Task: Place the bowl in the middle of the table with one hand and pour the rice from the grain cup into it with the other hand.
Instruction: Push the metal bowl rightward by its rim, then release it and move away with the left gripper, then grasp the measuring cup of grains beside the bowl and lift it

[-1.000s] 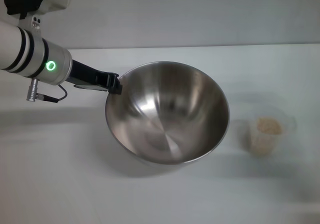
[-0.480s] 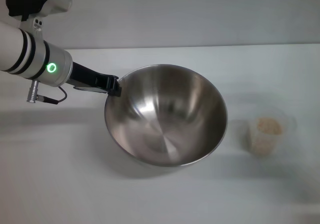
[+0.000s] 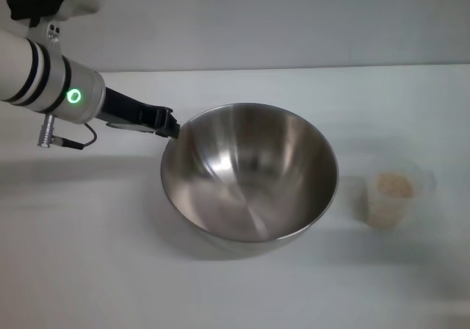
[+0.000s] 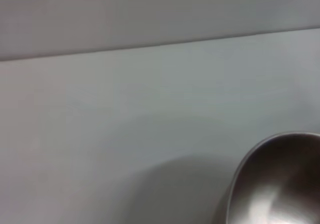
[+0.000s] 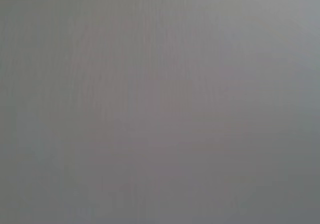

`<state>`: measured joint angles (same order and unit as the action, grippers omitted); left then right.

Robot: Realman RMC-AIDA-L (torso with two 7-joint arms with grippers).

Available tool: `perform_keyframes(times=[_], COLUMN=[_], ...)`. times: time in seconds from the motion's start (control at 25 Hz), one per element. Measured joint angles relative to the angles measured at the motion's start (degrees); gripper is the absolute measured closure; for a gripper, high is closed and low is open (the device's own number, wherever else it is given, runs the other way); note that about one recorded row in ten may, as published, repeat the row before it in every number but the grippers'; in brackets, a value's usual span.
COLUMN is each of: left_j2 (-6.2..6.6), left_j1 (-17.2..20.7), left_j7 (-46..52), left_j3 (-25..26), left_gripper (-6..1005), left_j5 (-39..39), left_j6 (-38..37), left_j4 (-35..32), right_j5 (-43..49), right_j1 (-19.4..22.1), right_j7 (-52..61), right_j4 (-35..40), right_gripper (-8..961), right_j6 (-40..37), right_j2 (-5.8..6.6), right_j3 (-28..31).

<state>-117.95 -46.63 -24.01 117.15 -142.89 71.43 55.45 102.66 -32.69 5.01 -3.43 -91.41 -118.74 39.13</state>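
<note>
A large shiny steel bowl (image 3: pixel 250 178) sits near the middle of the white table (image 3: pixel 88 270) in the head view. My left gripper (image 3: pixel 170 125) is shut on the bowl's left rim, its black fingers reaching in from the upper left. Part of the bowl's rim shows in the left wrist view (image 4: pixel 270 184). A small clear grain cup (image 3: pixel 388 193) holding beige rice (image 3: pixel 394 186) stands upright on the table to the right of the bowl, a little apart from it. My right gripper is out of view; the right wrist view shows only a plain grey surface.
The table's far edge (image 3: pixel 294 68) meets a plain grey wall. A grey cable and plug (image 3: pixel 62 142) hang from my left wrist over the table's left side.
The left gripper has shifted the bowl slightly right and down toward the table, and its tilt has levelled out. The cup has not moved.
</note>
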Motion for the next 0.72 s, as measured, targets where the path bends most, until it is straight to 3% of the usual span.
perform_keyframes(times=[0.32,0.44,0.48,0.52,0.56,0.72], left_j2=[0.09,-0.47,-0.47,-0.4,-0.4,-0.41], left_j1=[5.13,10.89,10.89,14.05,14.05,19.02], left_j7=[-0.81,-2.04,-2.04,-3.09,-3.09,-5.97], left_j3=[0.47,-1.71,-1.71,-4.34,-4.34,-8.25], left_gripper=[865,865,865,865,865,864], left_j5=[-0.3,1.74,1.74,3.88,3.88,5.45], left_j6=[-1.95,-10.74,-10.74,-17.7,-17.7,-31.19], left_j4=[10.36,17.13,17.13,19.11,19.11,21.95], right_j5=[0.0,0.0,0.0,0.0,0.0,0.0], right_j1=[-0.15,-0.64,-0.64,-0.7,-0.75,-1.05], right_j7=[0.0,0.0,0.0,0.0,0.0,0.0], right_j4=[0.0,0.0,0.0,0.0,0.0,0.11], right_gripper=[317,318,318,318,318,319], right_j6=[0.0,-0.02,-0.02,-0.05,-0.07,0.76], right_j2=[0.02,0.07,0.07,0.09,0.13,0.23], right_j3=[0.07,0.07,0.07,0.07,0.07,0.15])
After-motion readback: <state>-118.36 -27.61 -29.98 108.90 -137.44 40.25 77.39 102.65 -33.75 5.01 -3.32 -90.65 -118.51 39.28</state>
